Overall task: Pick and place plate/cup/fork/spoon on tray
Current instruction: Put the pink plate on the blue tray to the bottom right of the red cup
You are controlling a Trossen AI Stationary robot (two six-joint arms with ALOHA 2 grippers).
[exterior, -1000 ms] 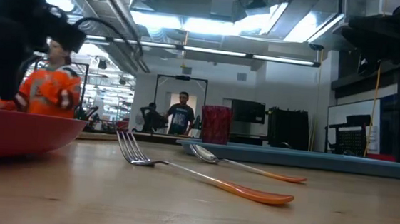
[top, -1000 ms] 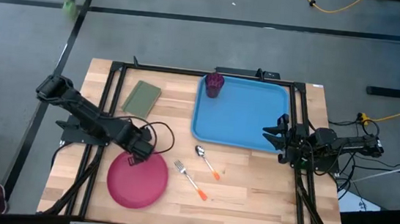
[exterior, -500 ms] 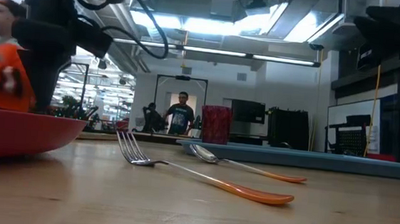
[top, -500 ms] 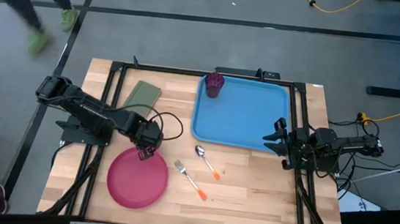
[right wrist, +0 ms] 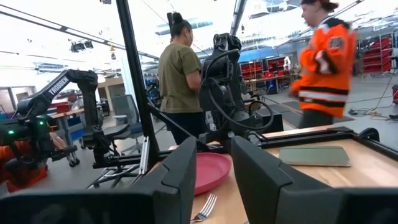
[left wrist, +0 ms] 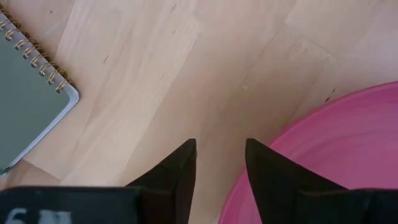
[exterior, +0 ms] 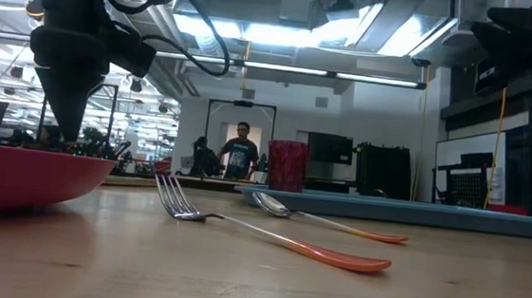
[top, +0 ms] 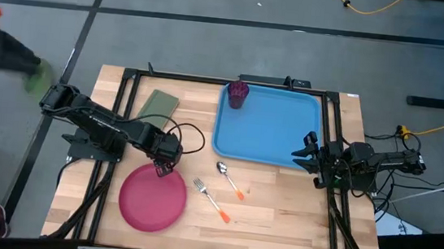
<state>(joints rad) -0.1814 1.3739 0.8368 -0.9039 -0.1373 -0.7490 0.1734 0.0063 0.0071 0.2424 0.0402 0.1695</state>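
The pink-red plate point(top: 152, 201) lies flat on the table at the near left and also shows in the low view point(exterior: 17, 172). My left gripper point(top: 165, 165) is open, pointing down at the plate's far rim point(left wrist: 273, 140): one finger over the rim, the other over bare wood. The red cup point(top: 237, 94) stands upright in the far left corner of the light-blue tray point(top: 274, 134). The spoon point(top: 229, 178) and the fork point(top: 211, 199) lie on the wood near the tray. My right gripper point(top: 301, 155) is open and empty at the tray's near right corner. My left gripper comes from above, fingers pointing down astride the plate's far rim point(left wrist: 249, 186). I cannot tell whether a finger point(left wrist: 270, 168) touches the rim. The plate lies flat on the table.
A green spiral notebook point(top: 157, 108) lies at the far left, beyond the plate. A black frame point(top: 234, 81) runs along the table's edges. People move in the room beyond the table. Bare wood lies along the near right point(top: 295, 217).
My left gripper has gone toward the table's far edge and a little right, from over the plate's inside to its far rim, then held there. The plate has not moved. A person has walked past beyond the table's far left.
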